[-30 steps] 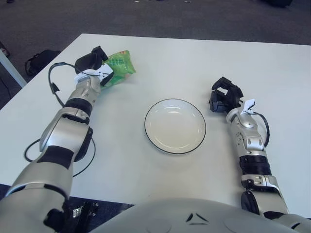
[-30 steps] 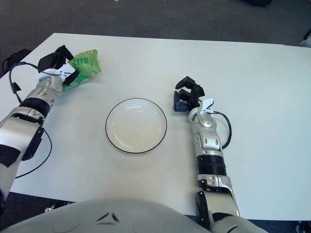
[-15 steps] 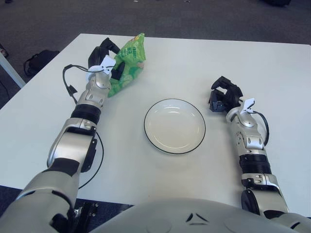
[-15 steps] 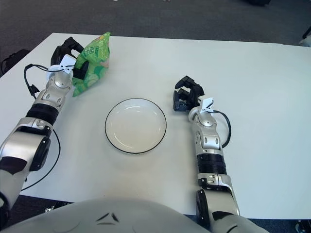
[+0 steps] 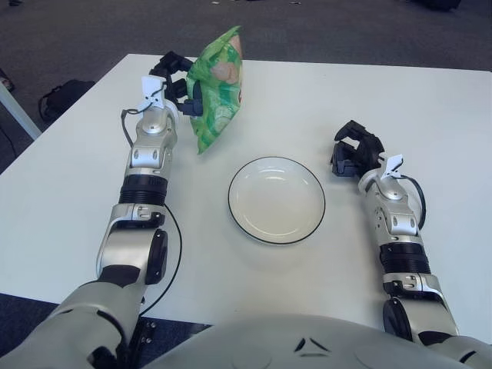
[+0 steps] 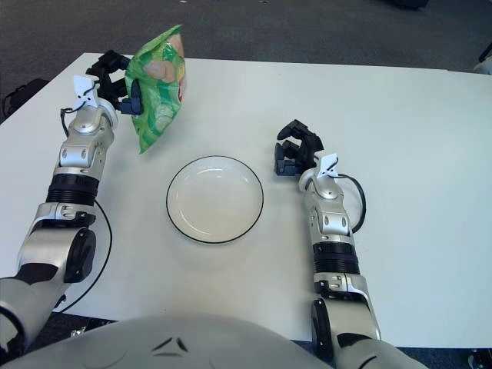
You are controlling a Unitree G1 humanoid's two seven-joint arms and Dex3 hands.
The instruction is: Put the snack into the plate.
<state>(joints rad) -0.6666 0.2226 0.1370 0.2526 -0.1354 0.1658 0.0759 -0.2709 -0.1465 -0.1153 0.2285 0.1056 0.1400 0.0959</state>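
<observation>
My left hand (image 5: 184,86) is shut on a green snack bag (image 5: 217,91), which hangs upright in the air over the far left of the white table (image 5: 430,108). The bag is up and to the left of the plate. A white plate (image 5: 277,200) with a dark rim sits bare at the table's middle. My right hand (image 5: 354,154) shows to the right of the plate with its fingers curled and nothing in them.
A black cable (image 5: 173,254) loops along my left arm above the table's near left. The table's far edge (image 5: 307,61) borders dark carpet. A dark bag (image 5: 61,96) lies on the floor beyond the left edge.
My left hand has lifted the snack bag off the table and carried it up and rightward toward the plate. The right hand has stayed still.
</observation>
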